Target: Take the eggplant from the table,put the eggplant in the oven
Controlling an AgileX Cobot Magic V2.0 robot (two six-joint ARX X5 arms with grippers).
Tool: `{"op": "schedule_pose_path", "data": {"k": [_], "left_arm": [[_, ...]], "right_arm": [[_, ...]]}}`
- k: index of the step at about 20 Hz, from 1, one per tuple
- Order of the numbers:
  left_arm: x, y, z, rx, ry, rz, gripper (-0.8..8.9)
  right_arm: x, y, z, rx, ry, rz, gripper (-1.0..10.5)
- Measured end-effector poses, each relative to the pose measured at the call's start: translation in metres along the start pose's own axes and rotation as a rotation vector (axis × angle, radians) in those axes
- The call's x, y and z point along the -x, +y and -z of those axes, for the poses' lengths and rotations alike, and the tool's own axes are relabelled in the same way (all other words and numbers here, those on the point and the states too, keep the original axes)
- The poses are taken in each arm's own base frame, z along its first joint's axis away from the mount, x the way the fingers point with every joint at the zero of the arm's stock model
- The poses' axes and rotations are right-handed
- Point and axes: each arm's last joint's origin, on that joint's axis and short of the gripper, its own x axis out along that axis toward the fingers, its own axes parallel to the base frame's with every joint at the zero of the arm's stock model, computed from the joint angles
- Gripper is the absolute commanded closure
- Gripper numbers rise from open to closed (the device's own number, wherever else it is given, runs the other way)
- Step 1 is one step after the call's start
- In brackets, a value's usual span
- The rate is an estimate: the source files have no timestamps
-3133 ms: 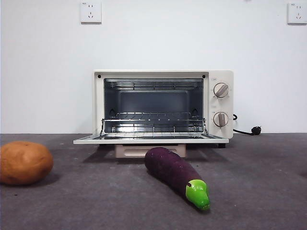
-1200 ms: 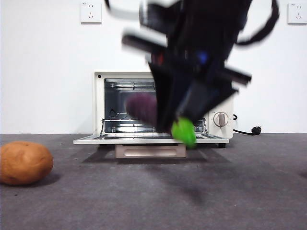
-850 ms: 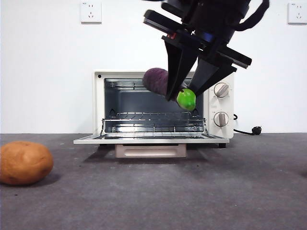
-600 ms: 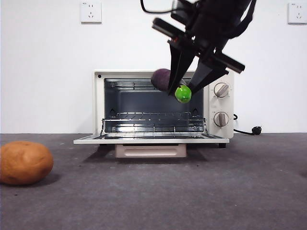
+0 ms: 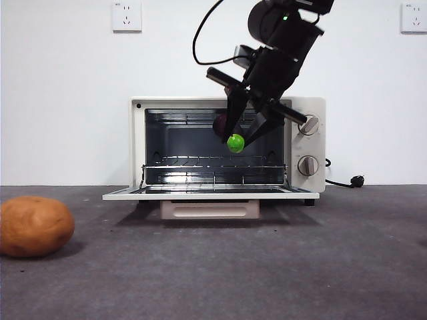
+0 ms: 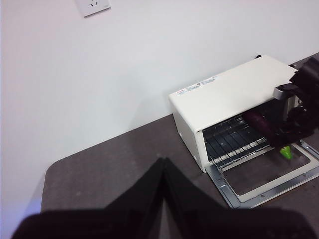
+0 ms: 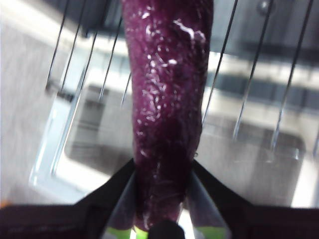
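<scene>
Potato (image 5: 35, 226), round and orange-brown, at the far left on the flat dark grey speckled table (image 5: 213, 273), untouched and no part of the job. Further right, small cream-white toaster oven (image 5: 227, 148) with door folded down flat and wire rack (image 5: 213, 162) bare. Bare table in front of the door, where the elongated dark purple toy eggplant (image 5: 223, 125) with bright green stem cap lay under three seconds ago; now lifted, carried back and held at the mouth of the oven cavity, above the rack, purple body pointing inward and green cap facing out. Right gripper (image 5: 240, 133) pinching the eggplant near the cap end, jaws pressed against both flanks in the right wrist view (image 7: 162, 199), rack wires close beyond the purple tip. Compared with half a second back, smaller in the front view and deeper toward the opening, so pick and lift judged done, insertion judged under way. Remaining, as a judgement: push further in, lower onto the rack, let go, withdraw clear of the door frame. Left gripper (image 6: 163, 167) waiting well off to the side, jaws pressed together, holding nothing.
</scene>
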Motion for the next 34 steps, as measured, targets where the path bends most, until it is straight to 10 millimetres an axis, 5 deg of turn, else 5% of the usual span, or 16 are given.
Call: {"op": "schedule_pose_path", "data": {"k": [5, 14, 18, 34], "left_arm": [[0.0, 0.0, 0.001, -0.003, 0.012, 0.003, 8.19], [0.0, -0.001, 0.001, -0.003, 0.009, 0.021, 8.19], [0.0, -0.001, 0.001, -0.007, 0.005, 0.037, 8.19], [0.0, -0.003, 0.001, -0.017, -0.003, 0.07, 8.19]], "right_arm": [[-0.019, -0.008, -0.013, -0.054, -0.069, 0.008, 9.6], [-0.019, -0.013, -0.02, -0.085, -0.178, 0.171, 9.3], [-0.019, -0.012, -0.022, -0.104, -0.201, 0.174, 6.7], [-0.019, -0.012, -0.022, -0.126, -0.203, 0.178, 6.6]]}}
